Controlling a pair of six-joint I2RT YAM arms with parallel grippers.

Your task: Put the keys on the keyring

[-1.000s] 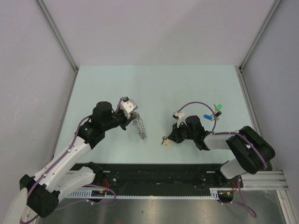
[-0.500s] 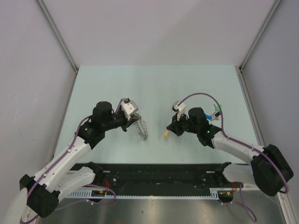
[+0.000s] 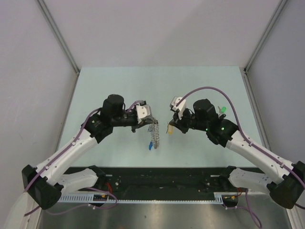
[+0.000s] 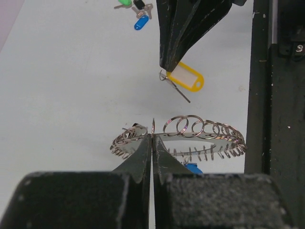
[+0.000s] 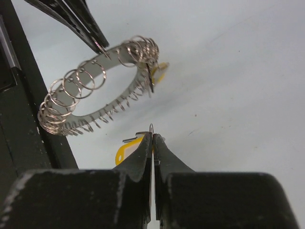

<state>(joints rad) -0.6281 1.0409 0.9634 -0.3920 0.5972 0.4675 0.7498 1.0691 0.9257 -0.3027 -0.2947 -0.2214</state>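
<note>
The keyring (image 4: 209,140), a flat grey band carrying many small wire loops, hangs in the air above the table (image 4: 71,86). The left gripper (image 4: 152,136) holds it, with its fingers pressed together on one loop at the ring's edge. A blue tag (image 4: 193,167) shows just under the band. Near it, the right gripper (image 4: 164,67) is closed on the small ring of the yellow key (image 4: 188,78). The blue key (image 4: 141,22) and the green key (image 4: 125,2) lie close together on the table

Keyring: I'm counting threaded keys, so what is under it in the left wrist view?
A blue key peeks out beneath the keyring. The left gripper covers part of it, so how it attaches cannot be seen.
</note>
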